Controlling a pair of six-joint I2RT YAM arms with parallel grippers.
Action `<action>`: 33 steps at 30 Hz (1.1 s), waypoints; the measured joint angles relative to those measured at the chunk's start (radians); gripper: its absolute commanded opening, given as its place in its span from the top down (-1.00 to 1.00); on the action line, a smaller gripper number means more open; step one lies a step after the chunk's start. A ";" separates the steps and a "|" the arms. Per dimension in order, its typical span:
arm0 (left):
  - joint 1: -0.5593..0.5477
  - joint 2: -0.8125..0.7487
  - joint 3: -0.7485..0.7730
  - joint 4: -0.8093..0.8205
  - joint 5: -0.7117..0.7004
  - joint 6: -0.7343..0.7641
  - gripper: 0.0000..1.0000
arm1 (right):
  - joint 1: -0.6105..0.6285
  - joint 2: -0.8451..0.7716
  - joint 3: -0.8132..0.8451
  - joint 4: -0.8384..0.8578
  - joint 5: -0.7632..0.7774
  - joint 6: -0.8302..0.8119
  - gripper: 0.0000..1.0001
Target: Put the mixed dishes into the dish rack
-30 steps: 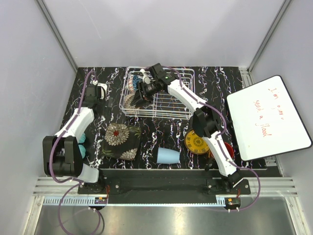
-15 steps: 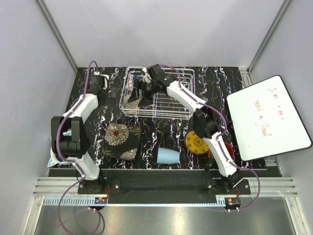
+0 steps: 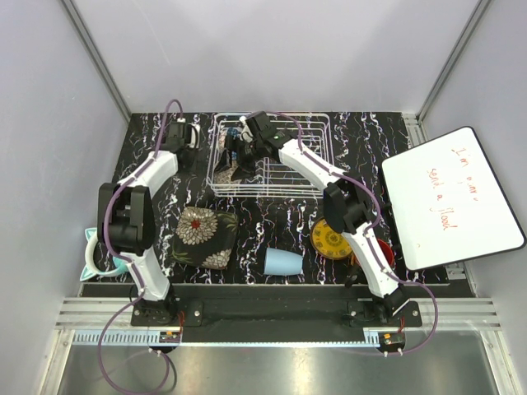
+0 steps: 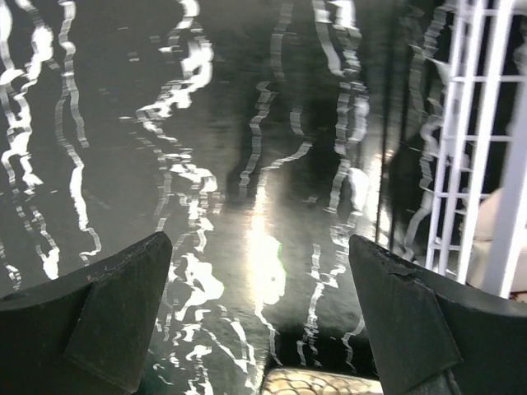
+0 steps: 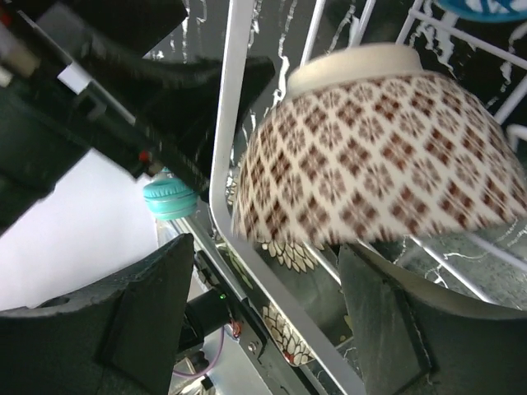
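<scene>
The white wire dish rack (image 3: 288, 169) stands at the back middle. The beige patterned bowl (image 5: 379, 156) lies tilted inside its left end, and the blue patterned bowl (image 5: 486, 6) shows behind it. My right gripper (image 3: 237, 152) is open at the rack's left end, its fingers (image 5: 140, 313) apart just short of the beige bowl. My left gripper (image 3: 191, 136) is open and empty over bare table left of the rack (image 4: 473, 164). On the table in front lie the black square floral plate (image 3: 204, 237), the light-blue cup (image 3: 283, 262), the yellow round plate (image 3: 332, 239) and the red-inside mug (image 3: 384, 251), partly hidden by my right arm.
Teal rounded items (image 3: 99, 259) sit at the near left edge. A white board with red writing (image 3: 449, 197) lies at the right. Grey walls close the back and sides. The table (image 4: 206, 164) is black with white veins.
My left arm shifted a little to the right, beside the rack, uncovering the teal items. My right gripper shifted slightly back inside the rack.
</scene>
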 measured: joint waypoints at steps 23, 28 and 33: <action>-0.119 -0.140 -0.106 -0.043 0.094 0.069 -0.92 | -0.087 -0.234 -0.388 0.262 0.112 0.082 -0.15; -0.007 -0.263 -0.092 -0.121 0.189 0.119 -0.98 | -0.082 -0.234 -0.388 0.268 0.131 0.125 -0.06; 0.111 -0.308 -0.061 -0.145 0.235 0.167 -0.98 | -0.072 -0.232 -0.382 0.269 0.150 0.162 -0.06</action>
